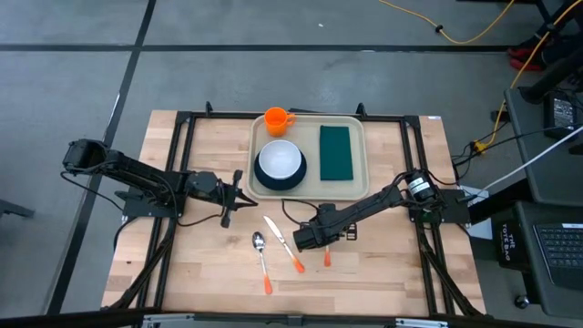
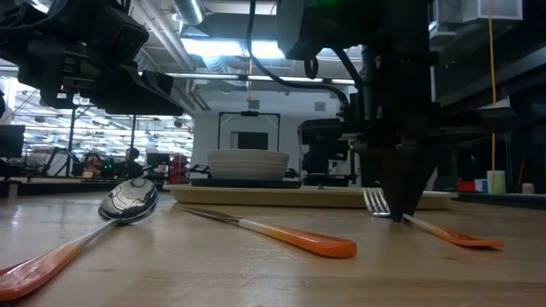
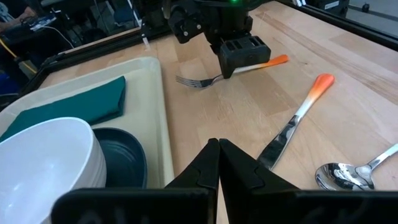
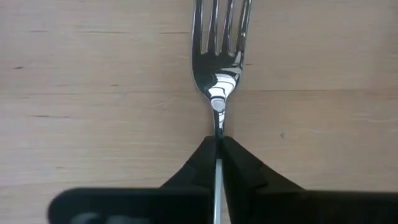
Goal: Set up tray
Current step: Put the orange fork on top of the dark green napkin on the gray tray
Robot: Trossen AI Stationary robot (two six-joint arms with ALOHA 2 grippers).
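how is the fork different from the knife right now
The fork is pinched at its neck by the right gripper, whose fingers are shut on it; the knife lies free on the table, with nothing touching it. The fork ends in tines, the knife in a flat blade. The fork lies nearer the tray in the left wrist view. Both have metal heads, orange handles, and sit off the tray.

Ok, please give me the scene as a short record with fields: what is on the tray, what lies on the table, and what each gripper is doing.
tray: holds an orange cup, a white bowl on a dark plate, a green napkin
on table: spoon, knife, fork, all with orange handles
right gripper: shut on the fork's neck, fork lying on the wood
left gripper: shut, empty, beside the tray
not yet on tray: spoon, knife, fork
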